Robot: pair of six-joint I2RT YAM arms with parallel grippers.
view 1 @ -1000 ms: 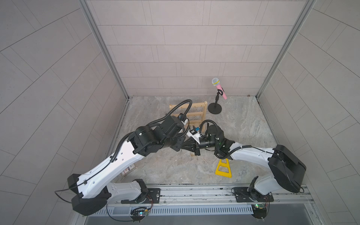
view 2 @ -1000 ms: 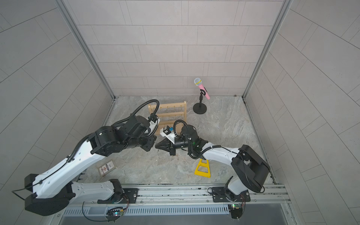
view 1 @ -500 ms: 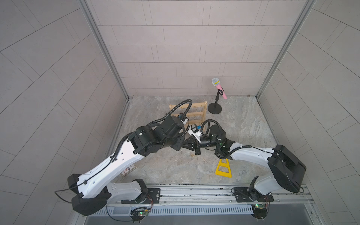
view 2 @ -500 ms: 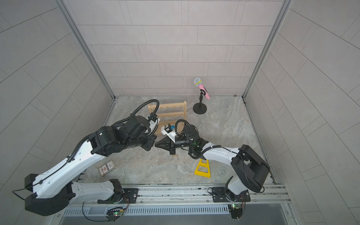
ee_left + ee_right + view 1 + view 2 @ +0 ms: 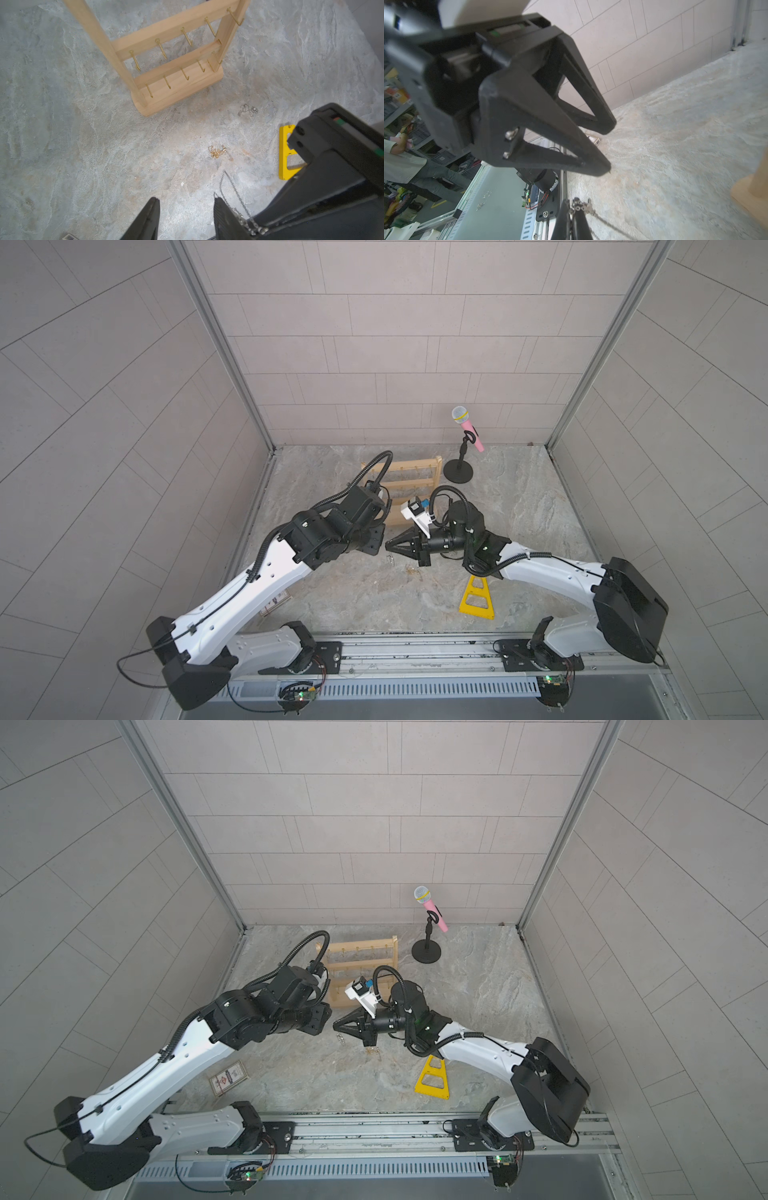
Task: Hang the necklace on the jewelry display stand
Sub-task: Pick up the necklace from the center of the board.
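In a top view, your left gripper [image 5: 379,545] and right gripper [image 5: 390,546] meet tip to tip, with the jewelry display stand [image 5: 415,472] just beyond them. Left wrist: your left jaws stand apart, the silver necklace [image 5: 236,192] hanging clear of them. Right wrist: your right jaws clamp that necklace.

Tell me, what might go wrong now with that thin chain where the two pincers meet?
1. The silver necklace seems to hang just clear of the open left pincer; it may snag when the arms part.
2. The right pincer pinches it only at its very tip, so it could slip and fall.
3. The hooks on the jewelry display stand are small; a limp chain may miss them.
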